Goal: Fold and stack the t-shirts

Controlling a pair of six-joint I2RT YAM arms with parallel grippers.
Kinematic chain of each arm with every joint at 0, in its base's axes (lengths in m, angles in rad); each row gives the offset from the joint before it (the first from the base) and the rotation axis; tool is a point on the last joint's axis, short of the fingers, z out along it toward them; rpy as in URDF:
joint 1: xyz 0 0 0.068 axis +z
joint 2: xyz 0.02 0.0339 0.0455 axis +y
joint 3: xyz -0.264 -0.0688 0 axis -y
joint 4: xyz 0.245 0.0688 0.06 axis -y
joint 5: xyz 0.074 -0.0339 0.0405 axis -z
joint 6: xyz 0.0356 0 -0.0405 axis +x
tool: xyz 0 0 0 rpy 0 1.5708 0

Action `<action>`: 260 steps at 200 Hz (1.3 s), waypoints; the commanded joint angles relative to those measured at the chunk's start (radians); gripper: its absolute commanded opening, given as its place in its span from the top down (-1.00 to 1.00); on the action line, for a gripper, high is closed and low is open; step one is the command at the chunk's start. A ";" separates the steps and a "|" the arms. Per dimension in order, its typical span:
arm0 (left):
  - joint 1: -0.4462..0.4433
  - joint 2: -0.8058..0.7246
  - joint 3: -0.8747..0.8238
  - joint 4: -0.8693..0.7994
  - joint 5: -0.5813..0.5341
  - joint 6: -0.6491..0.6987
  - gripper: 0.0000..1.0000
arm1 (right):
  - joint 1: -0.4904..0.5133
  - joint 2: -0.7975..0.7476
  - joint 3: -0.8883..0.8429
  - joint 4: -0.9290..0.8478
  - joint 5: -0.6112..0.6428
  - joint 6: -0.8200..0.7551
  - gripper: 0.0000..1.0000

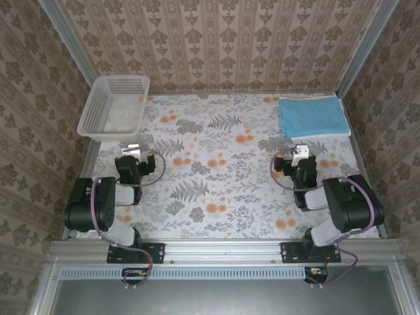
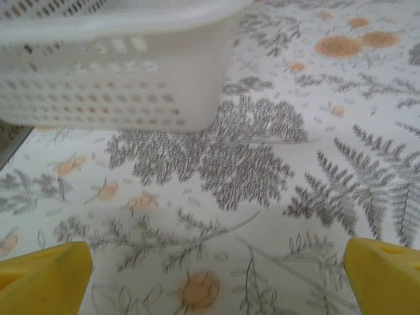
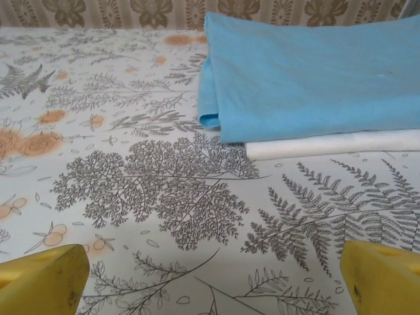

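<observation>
A folded light blue t-shirt point(image 1: 313, 116) lies at the back right of the table, on top of a folded cream-white t-shirt point(image 1: 319, 134) whose edge peeks out beneath it. In the right wrist view the blue t-shirt point(image 3: 308, 72) covers the white t-shirt point(image 3: 335, 144), a short way ahead of my right gripper point(image 3: 213, 279). That gripper point(image 1: 300, 152) is open with nothing between its yellow fingers point(image 3: 42, 279). My left gripper point(image 1: 134, 151) rests near the left side, open and empty, its yellow fingertips point(image 2: 46, 275) above bare tablecloth.
A white plastic mesh basket point(image 1: 115, 106) stands at the back left, just ahead of the left gripper point(image 2: 216, 279), and looks empty from above. The floral tablecloth point(image 1: 216, 164) covers the table. Patterned walls close in the back and sides.
</observation>
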 commanded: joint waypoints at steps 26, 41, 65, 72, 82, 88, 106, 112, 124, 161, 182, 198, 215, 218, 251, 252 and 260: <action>0.008 -0.004 0.075 -0.022 0.016 0.021 -1.00 | -0.040 -0.003 0.158 -0.163 0.019 0.053 -0.99; 0.008 -0.003 0.074 -0.025 0.016 0.021 -1.00 | -0.036 -0.004 0.158 -0.162 0.021 0.053 -0.99; 0.005 -0.005 0.073 -0.021 0.016 0.024 -1.00 | -0.036 -0.004 0.155 -0.158 0.020 0.052 -0.99; 0.005 -0.005 0.072 -0.020 0.014 0.024 -1.00 | -0.036 -0.004 0.155 -0.158 0.021 0.052 -0.99; 0.005 -0.005 0.072 -0.020 0.013 0.023 -1.00 | -0.036 -0.005 0.154 -0.158 0.021 0.052 -0.99; 0.005 -0.004 0.071 -0.020 0.013 0.023 -1.00 | -0.036 -0.004 0.154 -0.158 0.021 0.052 -0.99; 0.005 -0.005 0.072 -0.020 0.014 0.024 -1.00 | -0.036 -0.005 0.154 -0.158 0.021 0.051 -0.99; 0.005 -0.005 0.072 -0.019 0.014 0.024 -1.00 | -0.036 -0.006 0.154 -0.158 0.021 0.052 -0.99; 0.005 -0.006 0.072 -0.020 0.014 0.023 -1.00 | -0.036 -0.006 0.154 -0.158 0.021 0.051 -0.99; 0.005 -0.004 0.072 -0.019 0.013 0.024 -1.00 | -0.036 -0.005 0.155 -0.158 0.020 0.051 -0.99; 0.005 -0.006 0.071 -0.020 0.014 0.024 -1.00 | -0.036 -0.005 0.155 -0.158 0.021 0.051 -0.99; 0.005 -0.005 0.071 -0.020 0.014 0.024 -1.00 | -0.036 -0.004 0.155 -0.158 0.021 0.051 -0.99; 0.005 -0.006 0.071 -0.020 0.014 0.024 -1.00 | -0.036 -0.003 0.155 -0.158 0.021 0.051 -0.99; 0.005 -0.005 0.072 -0.021 0.014 0.023 -1.00 | -0.036 -0.003 0.155 -0.158 0.021 0.051 -0.99; 0.005 -0.005 0.072 -0.020 0.013 0.022 -1.00 | -0.036 -0.004 0.155 -0.159 0.021 0.052 -0.99; 0.005 -0.005 0.072 -0.020 0.014 0.022 -1.00 | -0.036 -0.004 0.155 -0.160 0.021 0.051 -0.99; 0.005 -0.004 0.072 -0.020 0.014 0.022 -1.00 | -0.036 -0.004 0.156 -0.159 0.021 0.051 -0.99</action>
